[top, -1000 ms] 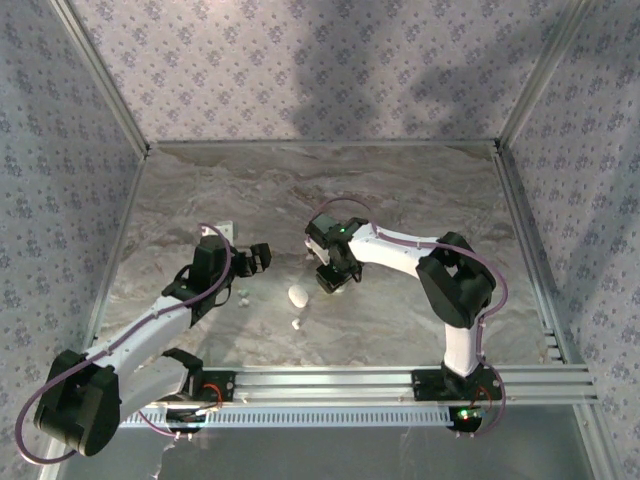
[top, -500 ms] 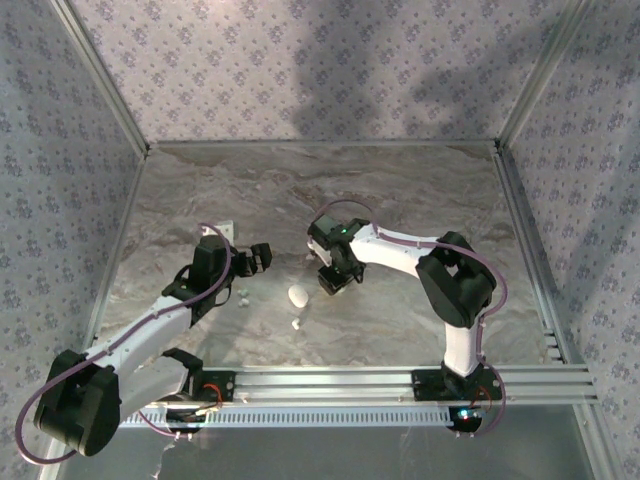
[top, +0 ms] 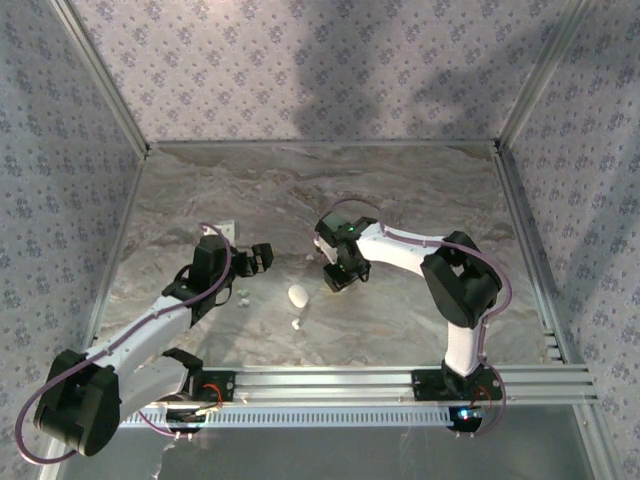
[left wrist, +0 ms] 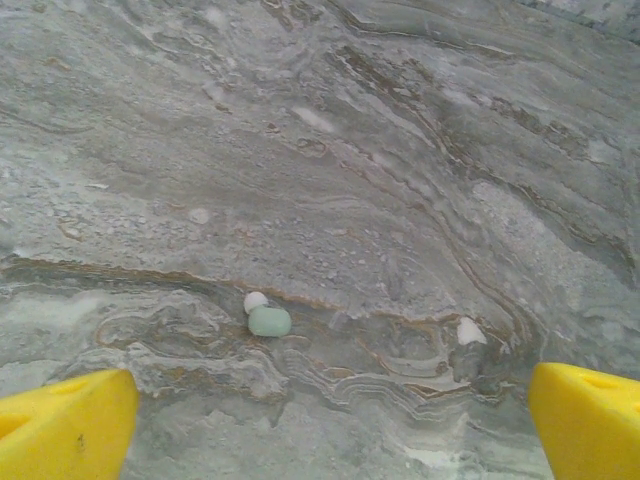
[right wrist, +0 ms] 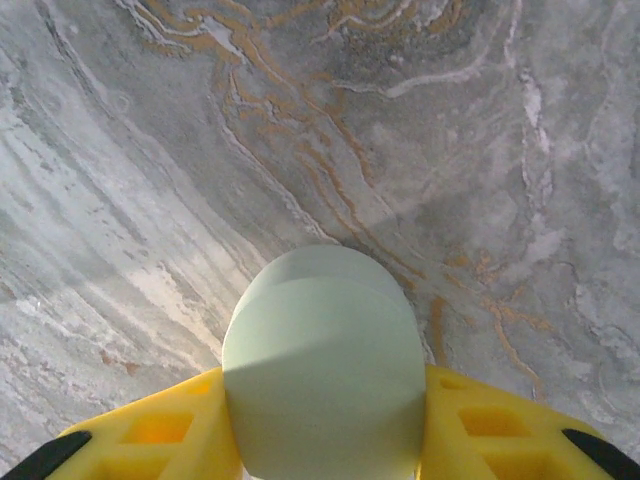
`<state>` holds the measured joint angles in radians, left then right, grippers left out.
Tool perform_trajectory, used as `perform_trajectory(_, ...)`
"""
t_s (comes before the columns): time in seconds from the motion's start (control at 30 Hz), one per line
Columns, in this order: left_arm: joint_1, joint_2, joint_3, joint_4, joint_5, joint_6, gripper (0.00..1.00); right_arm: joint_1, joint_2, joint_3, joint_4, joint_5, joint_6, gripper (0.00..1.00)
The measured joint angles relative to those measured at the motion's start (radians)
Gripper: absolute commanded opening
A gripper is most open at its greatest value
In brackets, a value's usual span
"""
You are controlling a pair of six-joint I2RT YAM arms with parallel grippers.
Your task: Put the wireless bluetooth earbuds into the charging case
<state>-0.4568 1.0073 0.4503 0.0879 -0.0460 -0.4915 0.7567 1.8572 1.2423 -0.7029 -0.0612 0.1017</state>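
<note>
My right gripper is shut on a pale green oval charging case, its yellow fingers pressing both sides; a seam runs across the case. From above, that gripper hovers over mid-table. My left gripper stands open with nothing between its fingers. Tiny whitish earbuds lie on the marble: one pair below the left gripper, one bit nearer the front. The left wrist view shows a small pale green and white piece and a white bit ahead of the left gripper.
A white oval pebble-like case lies between the two grippers. Patterned walls and aluminium rails fence the marble table. The arm bases sit on the front rail.
The right gripper has closed tighter on the green case and shifted slightly to the right. The left arm has not moved.
</note>
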Motion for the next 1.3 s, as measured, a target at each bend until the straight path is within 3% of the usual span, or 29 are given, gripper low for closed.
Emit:
perform_trajectory(0.4,-0.058,0.124,0.0,0.123,0.171,-0.027,1.0,-0.112,-0.098,-0.123,0.086,-0.099,0.093,0.41)
perform_trajectory(0.7,-0.175,0.29,0.111,0.183,0.304,-0.101,1.0,-0.235,-0.181,-0.199,0.188,-0.302,0.154,0.42)
perform_trajectory(0.83,-0.248,0.354,0.148,0.241,0.331,-0.165,0.92,-0.293,-0.191,-0.22,0.222,-0.405,0.18,0.42)
perform_trajectory(1.03,-0.264,0.481,0.149,0.36,0.383,-0.278,0.74,-0.344,-0.233,-0.262,0.26,-0.519,0.222,0.42)
perform_trajectory(1.3,-0.264,0.625,0.156,0.538,0.477,-0.4,0.65,-0.393,-0.284,-0.296,0.306,-0.617,0.276,0.44)
